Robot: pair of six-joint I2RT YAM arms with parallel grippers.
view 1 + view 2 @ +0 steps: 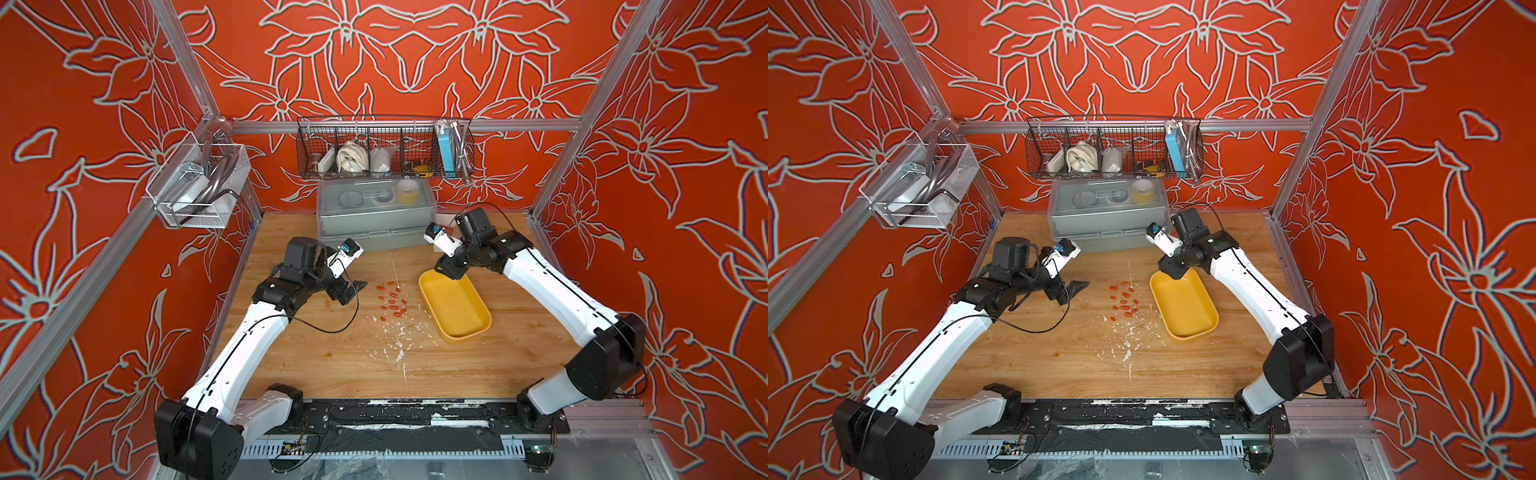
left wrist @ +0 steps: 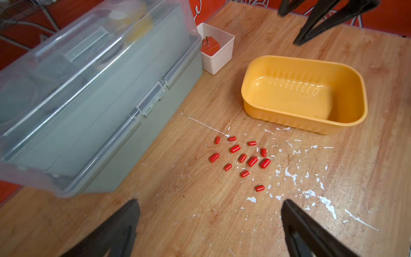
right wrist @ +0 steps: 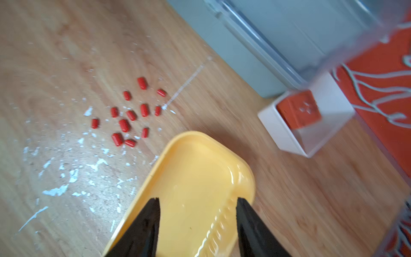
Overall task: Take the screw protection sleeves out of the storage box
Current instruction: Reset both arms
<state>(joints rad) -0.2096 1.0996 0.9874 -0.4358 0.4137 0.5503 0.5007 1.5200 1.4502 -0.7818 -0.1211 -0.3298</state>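
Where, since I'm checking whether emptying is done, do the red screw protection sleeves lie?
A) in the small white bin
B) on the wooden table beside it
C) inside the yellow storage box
B: the screw protection sleeves lie scattered on the wooden table; the storage box is bare inside.

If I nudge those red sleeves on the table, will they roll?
Probably: the screw protection sleeves are short cylinders lying on their sides on the flat wooden table. Tiny beside the left gripper, they may slip from a pinch.
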